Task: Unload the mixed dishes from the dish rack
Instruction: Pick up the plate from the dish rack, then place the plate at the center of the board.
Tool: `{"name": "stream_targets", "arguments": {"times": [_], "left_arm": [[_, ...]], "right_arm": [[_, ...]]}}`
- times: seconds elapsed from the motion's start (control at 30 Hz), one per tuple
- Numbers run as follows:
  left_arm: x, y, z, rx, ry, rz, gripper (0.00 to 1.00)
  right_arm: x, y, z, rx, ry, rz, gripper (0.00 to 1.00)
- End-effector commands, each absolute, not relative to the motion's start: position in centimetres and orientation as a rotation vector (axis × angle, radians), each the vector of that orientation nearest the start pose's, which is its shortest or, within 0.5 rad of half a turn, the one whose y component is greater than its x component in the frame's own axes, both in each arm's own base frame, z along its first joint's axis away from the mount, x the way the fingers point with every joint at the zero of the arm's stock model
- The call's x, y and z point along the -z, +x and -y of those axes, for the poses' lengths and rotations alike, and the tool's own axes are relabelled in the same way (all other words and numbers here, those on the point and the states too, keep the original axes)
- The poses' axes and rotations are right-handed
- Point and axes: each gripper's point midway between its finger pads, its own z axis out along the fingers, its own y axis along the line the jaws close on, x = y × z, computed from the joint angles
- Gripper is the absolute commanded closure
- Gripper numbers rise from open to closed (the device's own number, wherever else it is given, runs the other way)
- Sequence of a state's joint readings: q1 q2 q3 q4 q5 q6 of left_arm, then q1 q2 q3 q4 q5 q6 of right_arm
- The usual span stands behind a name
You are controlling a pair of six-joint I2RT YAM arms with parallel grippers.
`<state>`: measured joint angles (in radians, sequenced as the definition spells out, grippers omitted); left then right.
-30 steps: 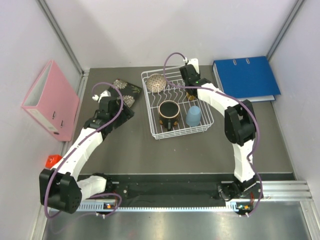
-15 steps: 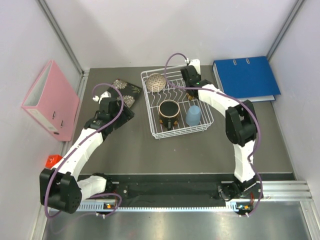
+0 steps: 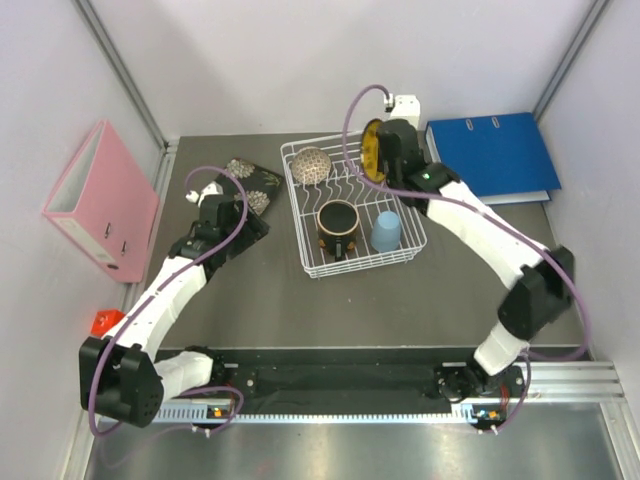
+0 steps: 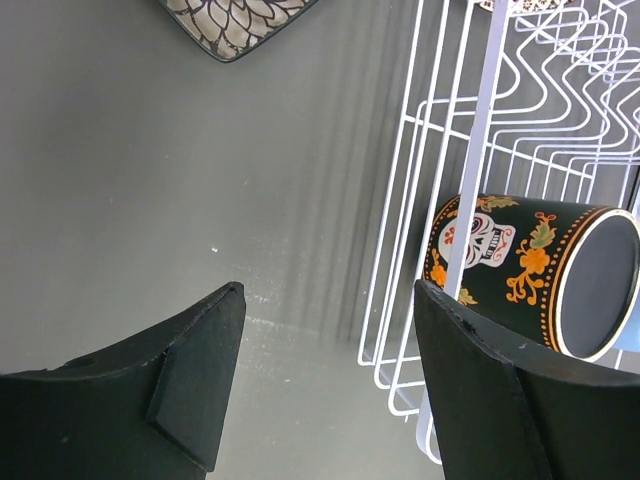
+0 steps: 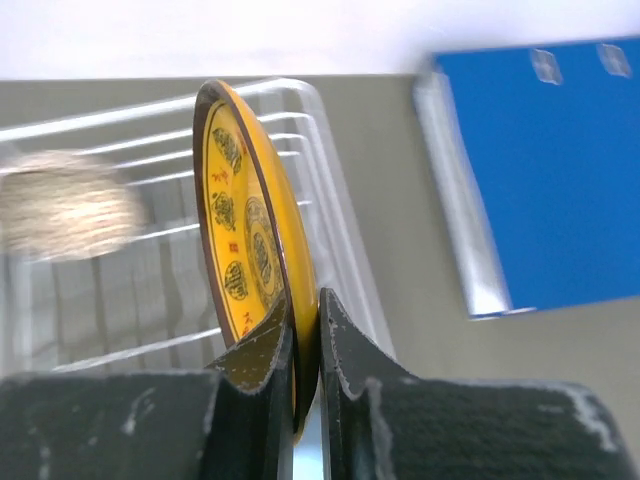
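Above the grey table (image 3: pixel 270 290), the right gripper (image 5: pixel 305 305) is clamping an amber-yellow round plate (image 5: pixel 245 230); the left gripper (image 4: pixel 328 300) is hanging open.

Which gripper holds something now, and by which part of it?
The right gripper pinches the amber-yellow plate at its rim; the left gripper is open and holds nothing.

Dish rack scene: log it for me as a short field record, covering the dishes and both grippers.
dish rack: holds speckled bowl, dark mug, light-blue cup
right gripper: shut on amber-yellow plate, held on edge at rack's far right corner
left gripper: open, empty, over table left of rack
dark floral square plate: on table, left of rack
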<state>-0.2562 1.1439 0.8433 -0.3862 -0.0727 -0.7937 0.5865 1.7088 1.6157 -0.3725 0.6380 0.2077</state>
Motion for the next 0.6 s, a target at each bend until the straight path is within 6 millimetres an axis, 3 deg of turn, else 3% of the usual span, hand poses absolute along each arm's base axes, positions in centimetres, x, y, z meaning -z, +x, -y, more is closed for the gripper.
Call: {"name": "stream_targets", "arguments": {"times": [0.0,0.03,0.07,0.13,0.2,0.23,0.27,0.3,0.33,0.37,0.4,0.47,0.5,0.57], "left_arm": [[-18.8,33.8,10.6,0.510,-0.610,-2.122,0.27],[-19.5,34.0,10.8,0.524,-0.602,-2.108,0.27],[-20.2,34.2,10.9,0.541,-0.591,-2.087,0.27],[-21.7,34.4,11.7,0.603,-0.567,-2.050,0.26],[-23.5,34.7,12.2,0.666,-0.560,-1.990,0.25],[-24.3,34.3,13.0,0.739,-0.546,-1.973,0.22],[-25.7,34.6,13.4,0.787,-0.533,-1.918,0.21],[-26.7,34.4,13.7,0.827,-0.518,-1.878,0.17],[-27.1,33.8,14.7,0.912,-0.499,-1.868,0.01],[-27.8,33.6,15.3,0.964,-0.476,-1.838,0.01],[-30.7,33.5,16.2,1.057,-0.396,-1.724,0.01],[-30.7,32.1,18.0,1.210,-0.332,-1.707,0.01],[-32.2,32.0,18.3,1.259,-0.292,-1.633,0.01],[-32.0,31.3,19.1,1.331,-0.262,-1.636,0.01]], "right_arm": [[-34.1,41.0,-23.0,-0.349,0.028,-1.809,1.00],[-33.8,39.7,-22.6,-0.419,0.032,-1.808,1.00],[-34.9,39.2,-23.1,-0.514,0.034,-1.760,1.00],[-34.6,37.0,-24.2,-0.703,0.022,-1.758,1.00],[-35.9,35.5,-25.4,-0.879,0.017,-1.698,1.00],[-35.2,34.4,-25.7,-0.934,0.003,-1.704,1.00],[-35.8,33.8,-26.3,-0.998,-0.012,-1.673,1.00],[-35.8,33.3,-26.5,-1.052,0.009,-1.674,1.00],[-35.2,32.7,-26.8,-1.083,0.005,-1.682,1.00],[-35.0,32.4,-27.0,-1.114,0.006,-1.681,1.00],[-35.5,31.8,-27.6,-1.188,0.002,-1.664,1.00],[-34.7,31.4,-28.0,-1.234,0.003,-1.673,1.00],[-34.9,31.1,-28.3,-1.275,0.004,-1.659,1.00],[-33.9,31.1,-28.6,-1.289,0.009,-1.679,1.00]]}}
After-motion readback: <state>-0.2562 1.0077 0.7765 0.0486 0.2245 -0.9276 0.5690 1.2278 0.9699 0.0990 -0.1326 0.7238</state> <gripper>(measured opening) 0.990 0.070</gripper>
